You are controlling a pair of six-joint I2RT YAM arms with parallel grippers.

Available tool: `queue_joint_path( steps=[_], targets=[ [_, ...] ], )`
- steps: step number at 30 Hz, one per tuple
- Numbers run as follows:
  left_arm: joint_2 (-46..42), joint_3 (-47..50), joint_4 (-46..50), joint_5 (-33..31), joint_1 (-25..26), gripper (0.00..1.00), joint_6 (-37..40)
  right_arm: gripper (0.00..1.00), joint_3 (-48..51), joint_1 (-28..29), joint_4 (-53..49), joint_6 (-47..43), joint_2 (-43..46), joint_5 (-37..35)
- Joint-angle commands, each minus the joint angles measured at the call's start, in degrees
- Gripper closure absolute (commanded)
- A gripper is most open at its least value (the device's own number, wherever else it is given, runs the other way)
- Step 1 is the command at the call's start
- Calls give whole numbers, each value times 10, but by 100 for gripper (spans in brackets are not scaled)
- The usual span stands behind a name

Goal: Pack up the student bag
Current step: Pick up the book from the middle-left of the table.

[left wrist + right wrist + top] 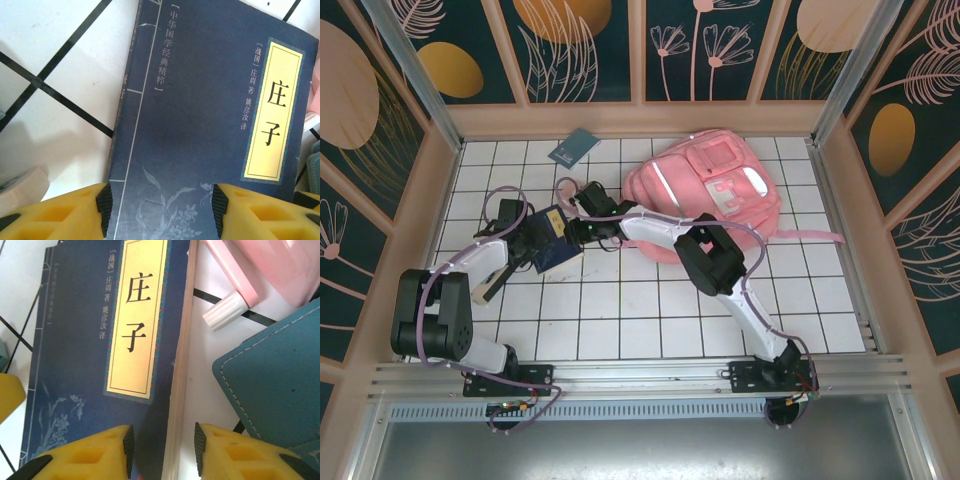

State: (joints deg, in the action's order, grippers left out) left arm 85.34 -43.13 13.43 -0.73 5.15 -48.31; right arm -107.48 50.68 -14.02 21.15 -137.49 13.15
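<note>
Beside the student bag (720, 190), left fingers (60, 215) are hovering open over the navy book (200, 125). Right fingers (85, 455), also open, are straddling its page edge, probably seeking a lifting grip.

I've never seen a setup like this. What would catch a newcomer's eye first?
The big pink student bag stands out most, lying flat toward the far right of the white gridded table. Next comes the dark blue book with a yellow title label, just left of the bag. The left end effector and right end effector meet over it, jaws apart.
</note>
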Motion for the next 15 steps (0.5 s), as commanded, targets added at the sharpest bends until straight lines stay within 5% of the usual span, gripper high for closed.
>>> queue_joint_path(
  steps=[1,11,15],
  targets=[
    [24,20,14,-17,-7,42,16,62,-22,7,-18,-17,-19,-5],
    [45,34,15,-33,-7,42,15,66,-34,15,-34,-25,-36,-13],
    [59,53,-31,15,-7,42,14,68,-30,17,-35,-27,-37,-8]
  ],
)
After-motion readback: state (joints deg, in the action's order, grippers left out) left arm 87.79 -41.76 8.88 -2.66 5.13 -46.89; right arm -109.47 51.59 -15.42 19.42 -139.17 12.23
